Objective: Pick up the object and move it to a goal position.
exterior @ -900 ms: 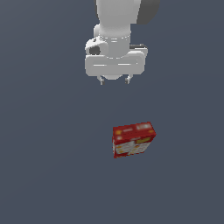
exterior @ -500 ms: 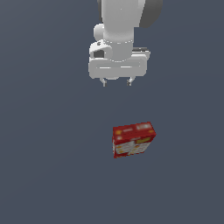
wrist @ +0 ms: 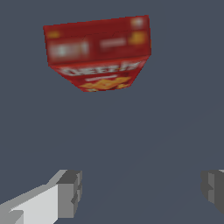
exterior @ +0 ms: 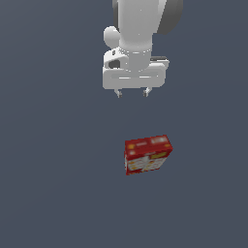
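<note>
The tool point(exterior: 132, 93) hangs wide open and empty, well apart from the red box point(exterior: 147, 154) on the counter point(exterior: 58, 184)

Light was flat and even in both views; no single source could be placed. The ground point(exterior: 43, 193) read as a uniform dull slate with no glare and no cast shadow visible under anything. The white arm point(exterior: 138, 29) showed soft shading, brighter on the exterior view's left, greyer toward its right. The box point(exterior: 147, 154) had a brighter top face and slightly darker front. Its printing was smeared in both views, illegible in the exterior view. Edges looked soft and low-resolution, slightly jagged. No edge distortion seen.
</note>
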Motion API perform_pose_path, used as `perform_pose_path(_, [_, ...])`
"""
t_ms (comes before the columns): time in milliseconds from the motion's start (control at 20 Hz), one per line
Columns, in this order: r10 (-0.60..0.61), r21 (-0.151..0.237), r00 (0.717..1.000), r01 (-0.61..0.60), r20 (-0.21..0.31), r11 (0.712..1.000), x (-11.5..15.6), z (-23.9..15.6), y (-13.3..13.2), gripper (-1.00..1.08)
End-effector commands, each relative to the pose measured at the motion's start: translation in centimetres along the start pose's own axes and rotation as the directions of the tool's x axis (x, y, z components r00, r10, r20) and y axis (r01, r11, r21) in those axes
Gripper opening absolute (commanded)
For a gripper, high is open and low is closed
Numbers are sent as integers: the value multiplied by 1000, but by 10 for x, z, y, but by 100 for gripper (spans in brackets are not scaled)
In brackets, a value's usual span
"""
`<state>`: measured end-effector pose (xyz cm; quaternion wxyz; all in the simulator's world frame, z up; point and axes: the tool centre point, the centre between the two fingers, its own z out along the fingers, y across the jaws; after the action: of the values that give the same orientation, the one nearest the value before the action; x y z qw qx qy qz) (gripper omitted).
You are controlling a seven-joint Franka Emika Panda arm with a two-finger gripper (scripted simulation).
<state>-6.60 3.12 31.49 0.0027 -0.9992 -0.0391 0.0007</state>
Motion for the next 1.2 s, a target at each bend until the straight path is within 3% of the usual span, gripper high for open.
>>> perform_pose_path(0, [12, 0, 1000, -12, 0, 1000, 1, 0, 0, 100])
perform_pose_path(650, [194, 3, 981, -194, 1, 981, 23, 5, -4, 100])
perform_pose_path(1150, [423, 4, 906, -423, 2, 906, 50, 13, -10, 100])
